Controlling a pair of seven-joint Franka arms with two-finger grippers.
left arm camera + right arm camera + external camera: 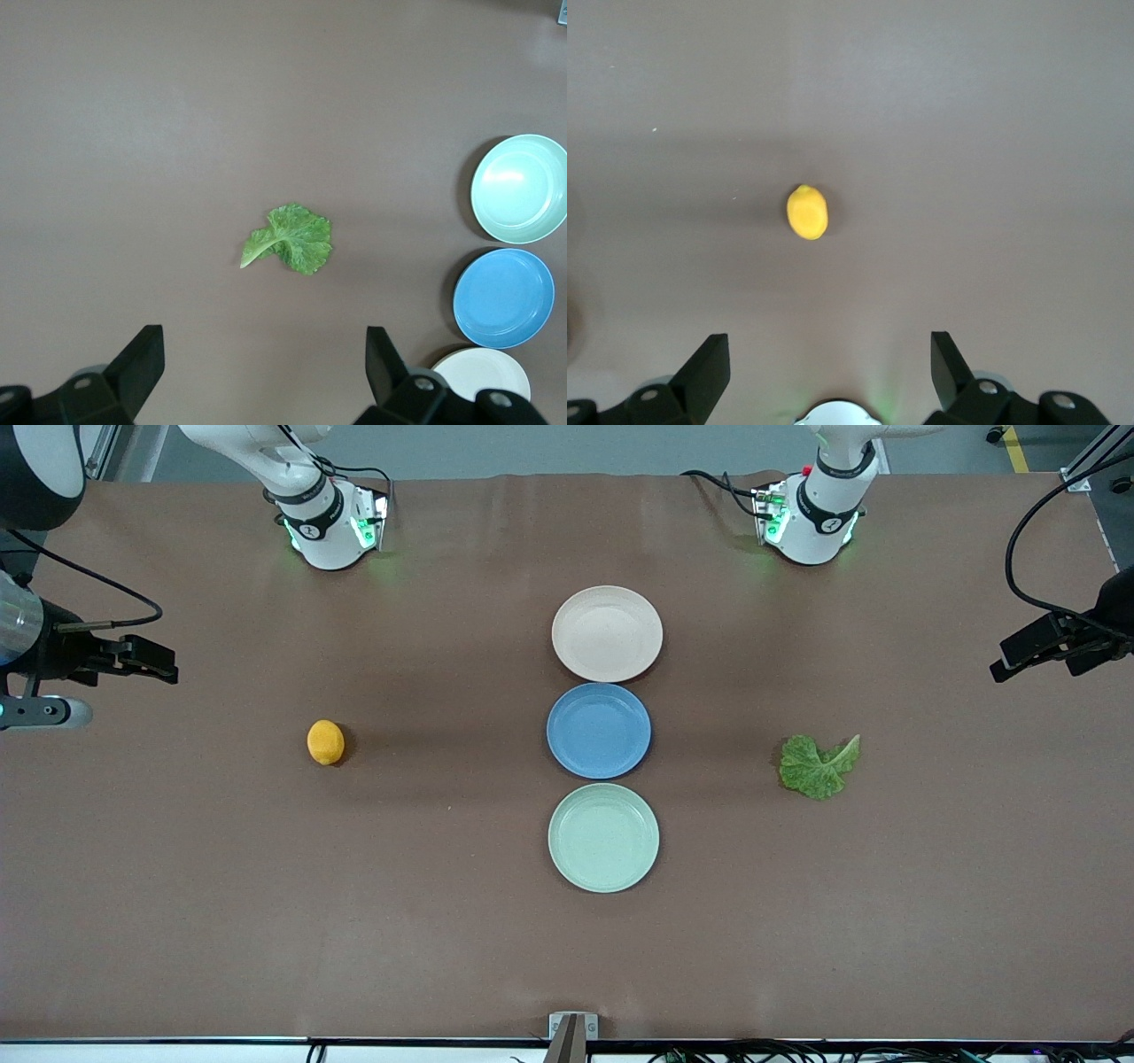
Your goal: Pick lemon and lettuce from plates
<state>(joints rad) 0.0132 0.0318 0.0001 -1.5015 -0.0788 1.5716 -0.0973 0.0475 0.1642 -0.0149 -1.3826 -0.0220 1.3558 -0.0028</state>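
Note:
The lemon (325, 742) (807, 212), small and orange-yellow, lies on the bare table toward the right arm's end. The lettuce (818, 766) (291, 238), a crinkled green leaf, lies on the bare table toward the left arm's end. The beige-pink plate (607, 633) (483, 372) and the mint green plate (603, 837) (521, 188) stand empty in the middle. My right gripper (159, 664) (830, 354) hangs open, up in the air over the right arm's end, with the lemon below it. My left gripper (1019, 654) (264, 354) hangs open over the left arm's end, with the lettuce below it.
An empty blue plate (599, 730) (503, 297) sits between the two task plates, the three forming one row. The arm bases (330, 522) (811, 514) stand at the table's edge farthest from the front camera. Brown tabletop (266, 912) surrounds everything.

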